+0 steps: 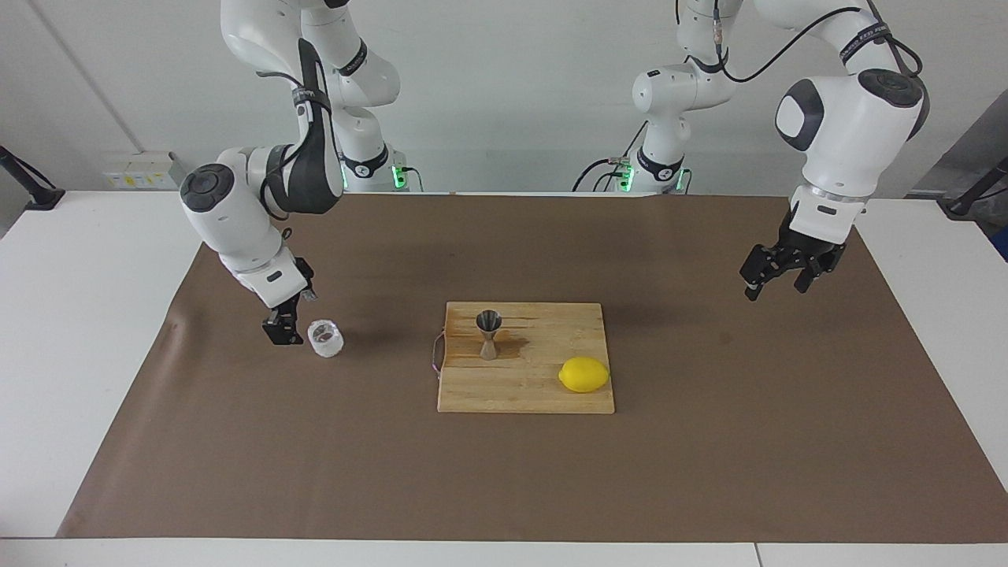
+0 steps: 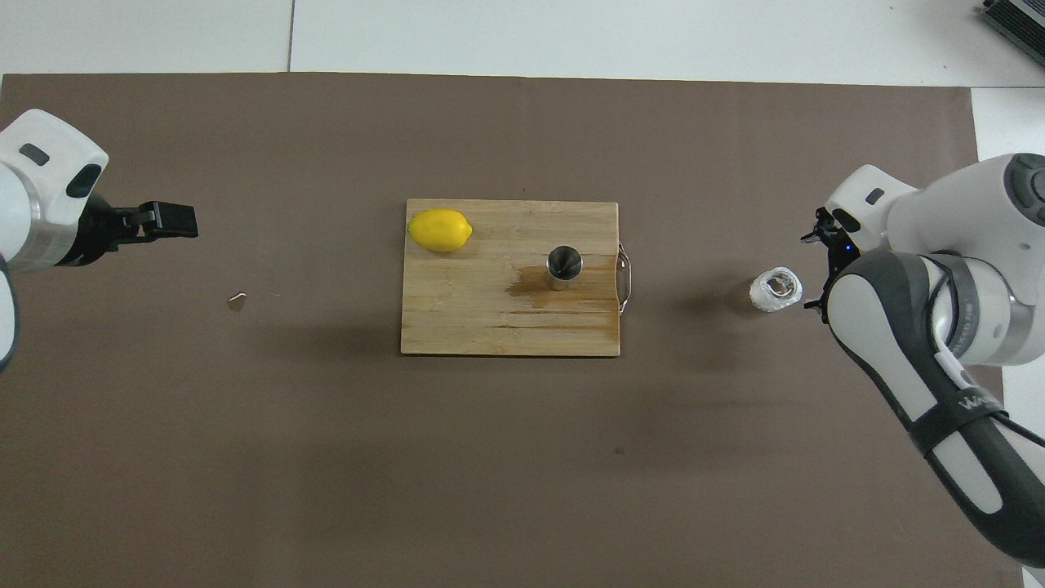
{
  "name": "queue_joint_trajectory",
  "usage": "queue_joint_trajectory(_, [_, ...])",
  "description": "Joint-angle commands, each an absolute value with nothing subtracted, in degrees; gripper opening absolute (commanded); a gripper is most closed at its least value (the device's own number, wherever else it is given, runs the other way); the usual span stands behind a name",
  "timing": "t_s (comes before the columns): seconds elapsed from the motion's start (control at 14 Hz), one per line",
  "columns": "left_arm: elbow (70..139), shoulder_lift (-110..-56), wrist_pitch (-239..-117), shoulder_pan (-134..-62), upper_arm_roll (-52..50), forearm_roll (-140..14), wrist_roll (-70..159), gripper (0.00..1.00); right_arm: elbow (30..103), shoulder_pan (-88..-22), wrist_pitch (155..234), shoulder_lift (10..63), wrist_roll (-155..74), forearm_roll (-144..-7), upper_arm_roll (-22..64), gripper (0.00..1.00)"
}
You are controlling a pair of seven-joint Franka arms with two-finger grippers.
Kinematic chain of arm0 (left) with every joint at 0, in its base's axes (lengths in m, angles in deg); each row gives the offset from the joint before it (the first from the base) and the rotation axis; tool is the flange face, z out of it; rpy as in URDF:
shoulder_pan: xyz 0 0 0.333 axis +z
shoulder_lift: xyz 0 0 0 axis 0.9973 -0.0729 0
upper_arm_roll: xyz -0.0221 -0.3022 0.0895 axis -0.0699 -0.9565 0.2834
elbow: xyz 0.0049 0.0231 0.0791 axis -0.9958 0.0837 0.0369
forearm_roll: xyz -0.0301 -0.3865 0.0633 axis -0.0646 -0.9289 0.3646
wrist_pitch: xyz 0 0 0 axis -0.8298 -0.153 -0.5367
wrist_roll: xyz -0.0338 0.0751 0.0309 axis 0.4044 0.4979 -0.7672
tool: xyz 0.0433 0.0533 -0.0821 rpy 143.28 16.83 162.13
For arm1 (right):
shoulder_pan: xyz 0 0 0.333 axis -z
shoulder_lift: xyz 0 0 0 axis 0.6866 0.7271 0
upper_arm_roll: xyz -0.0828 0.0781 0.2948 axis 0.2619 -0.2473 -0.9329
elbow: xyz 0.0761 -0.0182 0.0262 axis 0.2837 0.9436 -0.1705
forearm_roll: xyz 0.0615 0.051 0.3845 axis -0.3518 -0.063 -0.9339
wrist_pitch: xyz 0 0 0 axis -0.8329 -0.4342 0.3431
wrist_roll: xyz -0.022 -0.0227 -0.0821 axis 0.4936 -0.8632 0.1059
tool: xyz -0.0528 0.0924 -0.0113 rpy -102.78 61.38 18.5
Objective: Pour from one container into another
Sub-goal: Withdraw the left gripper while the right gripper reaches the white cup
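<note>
The small clear cup (image 1: pixel 325 337) (image 2: pixel 775 289) stands upright on the brown mat toward the right arm's end of the table. My right gripper (image 1: pixel 283 329) (image 2: pixel 816 271) is low beside it, on the side away from the board, open, with a small gap to the cup. The steel hourglass jigger (image 1: pixel 488 335) (image 2: pixel 563 267) stands upright on the wooden board (image 1: pixel 528 398) (image 2: pixel 490 331), by a wet stain. My left gripper (image 1: pixel 776 283) (image 2: pixel 173 220) hangs open and empty over bare mat toward the left arm's end.
A yellow lemon (image 1: pixel 583 374) (image 2: pixel 440 229) lies on the board's corner toward the left arm's end, farther from the robots than the jigger. A small scrap (image 2: pixel 237 301) lies on the mat below the left arm. The brown mat (image 1: pixel 504 480) covers most of the white table.
</note>
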State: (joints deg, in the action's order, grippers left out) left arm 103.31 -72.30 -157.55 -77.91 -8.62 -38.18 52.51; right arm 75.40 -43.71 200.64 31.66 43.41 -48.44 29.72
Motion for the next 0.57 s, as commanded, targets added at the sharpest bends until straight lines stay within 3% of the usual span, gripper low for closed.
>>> queue_joint_trajectory(0.0, [101.3,-70.9,-152.8,-81.8,-3.5,-37.2,57.0,1.0,77.2,-42.9,203.3,31.5,48.9,-50.3,29.7,1.0])
queue_joint_trajectory(0.5, [91.4,-69.0,-136.3,-84.4,-2.2,-37.6,59.3,1.0,76.6,-42.6,203.7,31.4,48.8,-50.4,29.7,1.0])
